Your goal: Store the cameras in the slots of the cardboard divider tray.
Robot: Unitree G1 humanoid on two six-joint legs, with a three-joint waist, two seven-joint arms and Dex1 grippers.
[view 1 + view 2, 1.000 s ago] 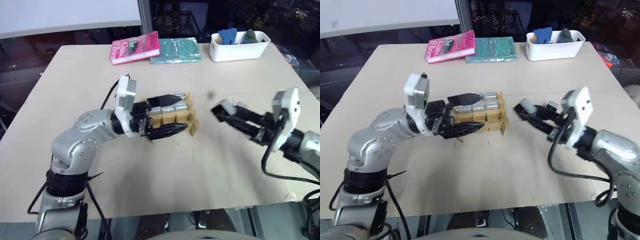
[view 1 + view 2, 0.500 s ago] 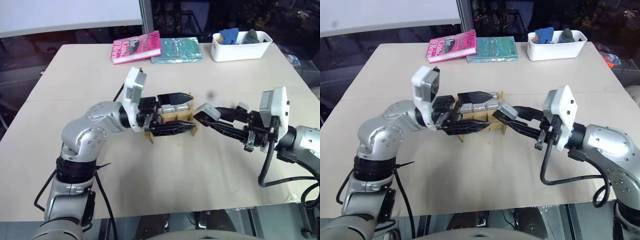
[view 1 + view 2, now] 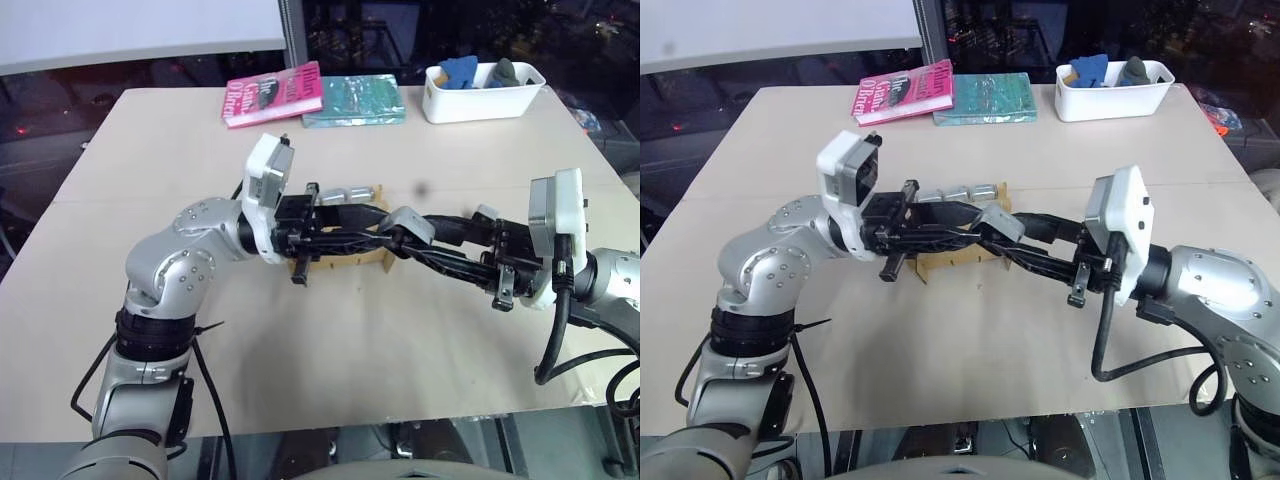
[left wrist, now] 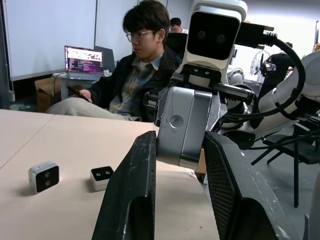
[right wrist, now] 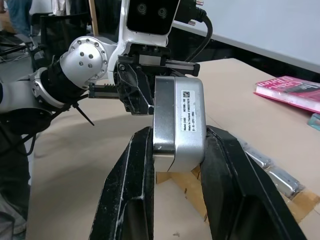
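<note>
Both two-fingered black grippers, left gripper point(image 3: 372, 237) and right gripper point(image 3: 398, 235), pinch one silver-grey boxy camera point(image 5: 178, 122) above the desk's middle. To pass it well, I think the right fingers should release only once the left grip is firm. The brown cardboard divider tray point(image 3: 352, 257) lies just below.

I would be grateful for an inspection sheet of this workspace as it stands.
Surface: beige table, flat, dry.
Job's things: cardboard divider tray mid-table, stored cameras along its far row; held camera above it; two loose cameras on the table.
Clutter: pink book, teal book, white bin at the far edge.
Grippers: left gripper and right gripper both shut on the held camera.
Cables: black cable looping off the right arm.
Surroundings: seated person, laptop.
</note>
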